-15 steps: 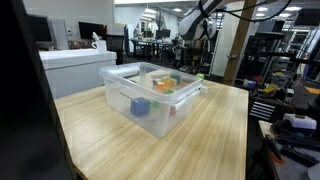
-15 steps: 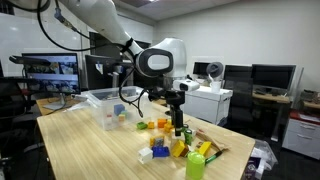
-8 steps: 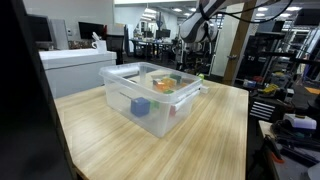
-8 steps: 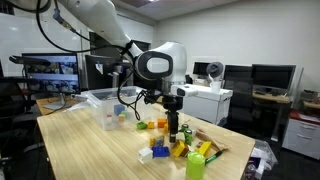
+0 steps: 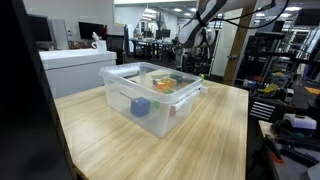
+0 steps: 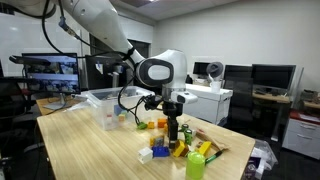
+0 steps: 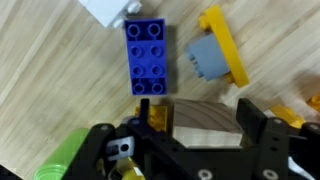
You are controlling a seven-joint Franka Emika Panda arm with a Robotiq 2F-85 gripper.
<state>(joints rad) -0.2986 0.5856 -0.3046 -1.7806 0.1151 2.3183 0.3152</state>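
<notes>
Inspecting the wrist view, I find my jaws (image 7: pixel 200 125) spread wide, with a wooden block showing between them and nothing gripped.

The blue brick (image 7: pixel 150 58) is taken as reference. It lies flat on the table just beyond my fingertips, studs up, untouched.
- A yellow piece (image 7: pixel 228 45) carrying a grey block (image 7: pixel 203 58) sits just beside the brick, apart from it.
- A white block (image 7: pixel 103 9) lies past the brick's far end.
- A small yellow block (image 7: pixel 157 114) sits at the brick's near end, close by one of my fingers (image 7: pixel 120 150); whether they touch I cannot tell.
- A green piece (image 7: pixel 62 160) lies further out on that side.

Change noted: in an exterior view my arm (image 6: pixel 158 72) stands lower over the pile than a second ago. In my judgement the descent has brought the brick within close reach, with contact not yet made. The clear bin (image 6: pixel 105 100) stands well apart from the brick.
</notes>
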